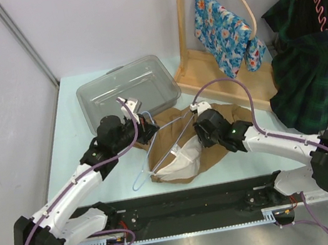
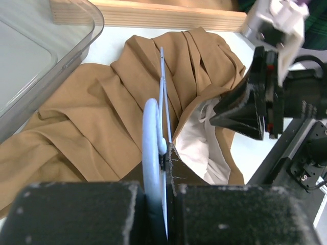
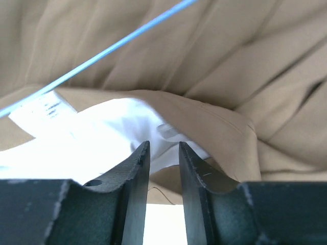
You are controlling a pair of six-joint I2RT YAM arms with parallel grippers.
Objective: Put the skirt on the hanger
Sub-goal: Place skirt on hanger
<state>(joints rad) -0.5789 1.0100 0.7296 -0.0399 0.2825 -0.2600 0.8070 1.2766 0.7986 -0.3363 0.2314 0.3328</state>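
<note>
The tan skirt (image 1: 166,136) lies crumpled on the table between the arms, its white lining (image 1: 180,161) showing at the near side. My left gripper (image 1: 151,128) is shut on a light-blue wire hanger (image 1: 148,157) that reaches across the skirt. In the left wrist view the hanger (image 2: 152,132) is pinched between the fingers of my left gripper (image 2: 164,153) above the skirt (image 2: 102,102). My right gripper (image 1: 197,132) is open, with a narrow gap, at the skirt's waist. In the right wrist view my right gripper (image 3: 163,148) is just short of the lining (image 3: 102,138) and holds nothing.
A clear plastic bin (image 1: 128,91) stands behind my left gripper. A wooden rack (image 1: 220,78) at the back right carries a floral garment (image 1: 220,27) and a dark green plaid garment (image 1: 305,59). The black arm rail (image 1: 184,201) runs along the near edge.
</note>
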